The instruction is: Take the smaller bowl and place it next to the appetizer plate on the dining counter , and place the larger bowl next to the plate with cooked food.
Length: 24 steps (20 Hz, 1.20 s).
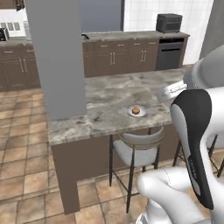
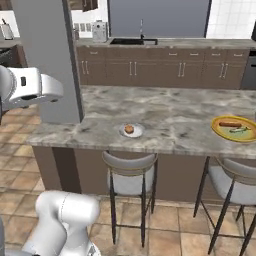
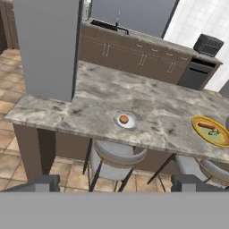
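The dining counter (image 3: 89, 96) is a long grey marbled top on a dark brown base. On it, near the front edge, sits the appetizer plate (image 3: 125, 120) (image 1: 136, 111) (image 2: 131, 130), small and white with one orange-brown morsel. Further right lies the plate with cooked food (image 3: 211, 130) (image 2: 235, 128), yellow-orange. My gripper (image 3: 116, 184) hangs in front of and above the counter, open, with nothing between its fingertips (image 3: 42, 183). The smaller bowl and the larger bowl are out of view.
A wide grey pillar (image 3: 47, 49) stands on the counter's left end. Two stools (image 3: 117, 156) (image 2: 232, 182) are tucked under the front edge. Behind runs a brown cabinet counter (image 2: 165, 67) with a sink (image 2: 134, 41) and a dark toaster oven (image 1: 169, 22).
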### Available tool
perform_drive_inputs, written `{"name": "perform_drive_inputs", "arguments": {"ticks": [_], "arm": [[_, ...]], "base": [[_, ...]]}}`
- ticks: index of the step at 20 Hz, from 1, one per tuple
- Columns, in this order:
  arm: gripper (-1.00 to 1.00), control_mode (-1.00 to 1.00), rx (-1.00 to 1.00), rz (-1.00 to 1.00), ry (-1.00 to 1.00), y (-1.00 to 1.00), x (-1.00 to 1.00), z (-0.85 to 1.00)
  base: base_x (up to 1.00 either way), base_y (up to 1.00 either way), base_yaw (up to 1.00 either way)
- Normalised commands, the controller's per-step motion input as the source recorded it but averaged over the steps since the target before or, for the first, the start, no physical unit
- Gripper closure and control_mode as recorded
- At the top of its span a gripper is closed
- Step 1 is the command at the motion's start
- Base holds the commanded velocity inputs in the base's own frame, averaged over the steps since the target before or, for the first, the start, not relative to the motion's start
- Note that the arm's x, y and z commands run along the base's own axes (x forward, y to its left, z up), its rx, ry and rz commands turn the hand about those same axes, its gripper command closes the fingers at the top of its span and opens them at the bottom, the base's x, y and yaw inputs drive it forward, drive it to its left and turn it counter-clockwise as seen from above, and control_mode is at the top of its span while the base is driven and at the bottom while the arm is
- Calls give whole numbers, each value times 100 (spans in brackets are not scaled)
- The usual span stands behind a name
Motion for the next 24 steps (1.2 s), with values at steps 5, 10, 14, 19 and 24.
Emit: {"name": "perform_drive_inputs", "arguments": {"ticks": [5, 10, 14, 19, 24], "arm": [[-100, 100, 0, 0, 0, 0, 0, 0], [-100, 100, 0, 0, 0, 0, 0, 0], [-100, 100, 0, 0, 0, 0, 0, 0], [-100, 100, 0, 0, 0, 0, 0, 0], [-100, 100, 0, 0, 0, 0, 0, 0]], "base": [[26, 100, 0], [31, 100, 0], [35, 100, 0], [40, 100, 0], [40, 100, 0]]}}
